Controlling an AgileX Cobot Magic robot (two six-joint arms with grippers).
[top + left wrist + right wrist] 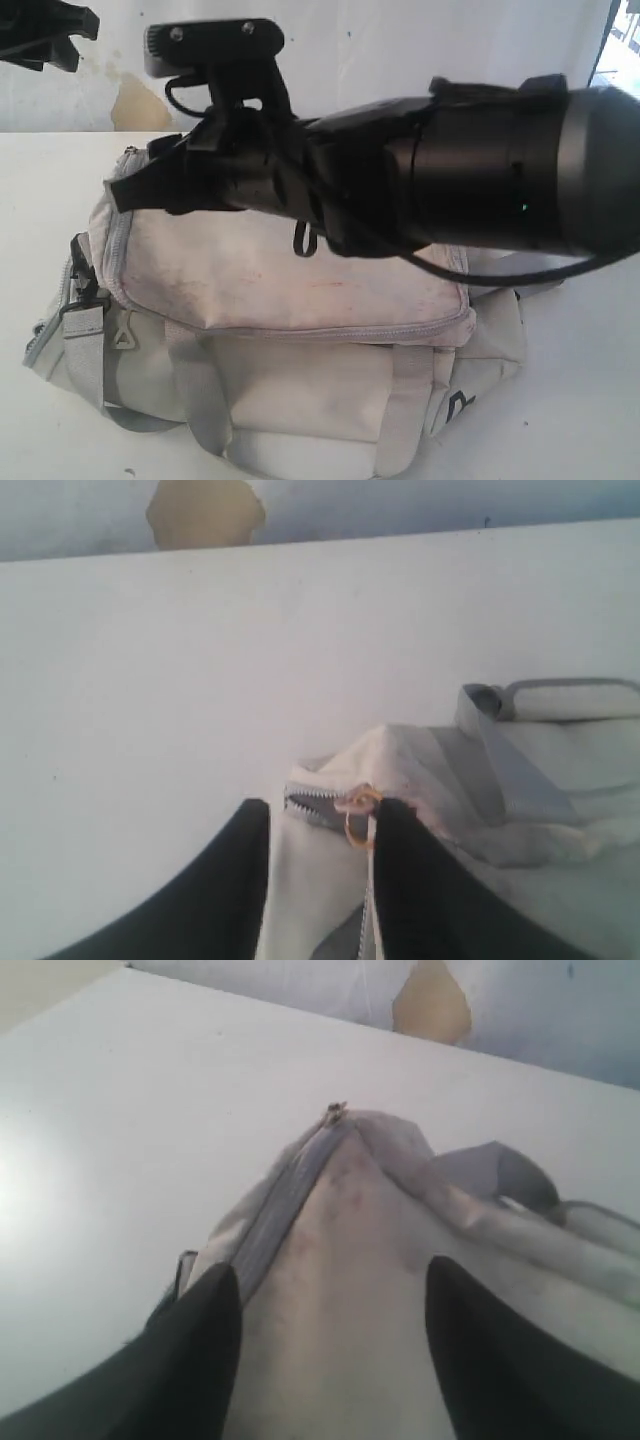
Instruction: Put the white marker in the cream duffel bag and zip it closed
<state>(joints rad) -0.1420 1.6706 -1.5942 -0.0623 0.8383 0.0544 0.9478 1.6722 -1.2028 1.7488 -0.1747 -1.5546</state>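
**Cream duffel bag** (300,290). Soft fabric bag, lay lengthwise across the white counter (560,400), filling the middle of the exterior view. Faint reddish stains (330,285) marked the top panel. A grey zipper (330,328) ran along the edge of that panel and read as closed along the length that showed. A grey strap (85,340) with a black buckle (82,285) hung at the bag's left end.

**White marker.** Showed in no view; its place could not be told.

**Right tool** (330,1275). Jaws stood wide apart, one finger on each side of the bag's top ridge, nothing clamped between them. Whether the fingers touched the cloth could not be told. A small metal slider (335,1112) sat at the far tip of the zipper, beyond the fingers. The black right arm (480,170) reached in from the right of the exterior view, over the bag, to its upper left end.

**Left tool** (322,810). Jaws apart, gripping nothing. Its wrist view showed a corner of the bag between the fingers, with a zipper end and a small orange ring (358,825) just beside one finger. In the exterior view it hung in the upper left corner, apart from the bag.

**Surroundings.** A pale wall (400,50) stood behind the counter, with a yellowish patch (140,100) above the bag's left end.
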